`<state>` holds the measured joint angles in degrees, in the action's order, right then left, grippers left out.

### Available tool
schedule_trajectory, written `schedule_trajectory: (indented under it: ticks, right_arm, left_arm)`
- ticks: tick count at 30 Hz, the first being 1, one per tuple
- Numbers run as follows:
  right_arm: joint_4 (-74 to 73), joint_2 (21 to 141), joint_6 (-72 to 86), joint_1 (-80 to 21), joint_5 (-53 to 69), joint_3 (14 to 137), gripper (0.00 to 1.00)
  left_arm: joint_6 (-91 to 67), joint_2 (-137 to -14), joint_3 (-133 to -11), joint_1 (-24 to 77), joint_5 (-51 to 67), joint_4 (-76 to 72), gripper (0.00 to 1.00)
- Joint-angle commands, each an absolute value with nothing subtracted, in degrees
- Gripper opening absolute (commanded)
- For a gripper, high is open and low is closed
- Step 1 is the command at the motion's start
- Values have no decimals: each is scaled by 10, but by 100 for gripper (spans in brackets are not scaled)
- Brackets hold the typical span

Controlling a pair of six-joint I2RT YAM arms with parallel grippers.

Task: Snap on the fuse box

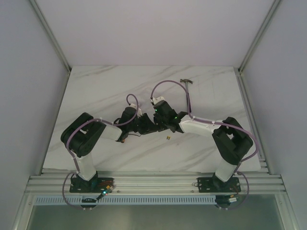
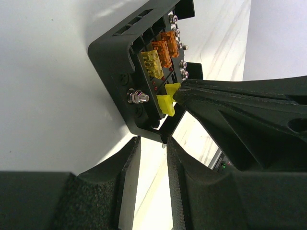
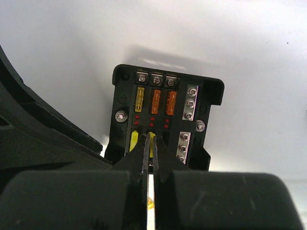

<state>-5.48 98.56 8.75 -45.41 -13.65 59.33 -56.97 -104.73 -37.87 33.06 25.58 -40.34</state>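
The fuse box is a black square box lying open-faced on the white table, with one yellow and two orange fuses in its upper row. My right gripper is shut on a yellow fuse at the middle slot of the lower row, next to another yellow fuse seated at its left. In the left wrist view the fuse box is tilted. My left gripper has its lower corner between the part-open fingertips. From above, the left gripper and right gripper meet mid-table and hide the box.
A loose yellow fuse lies on the marble table just in front of the right gripper. A small metal tool lies at the back right. Grey walls enclose the table on three sides.
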Motion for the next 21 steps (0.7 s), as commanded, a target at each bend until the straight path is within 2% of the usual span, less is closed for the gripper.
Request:
schedule_trajectory:
  ticks: [1,21]
  right_arm:
    - [-70,1006,91,-466,-156,609,0]
    - [-149,1037,109,-466,-156,585,0]
  left_arm:
    - [-568,-1061,-384,329,252,-398,37]
    - [-571,-1059,-379,329,247,-394,32]
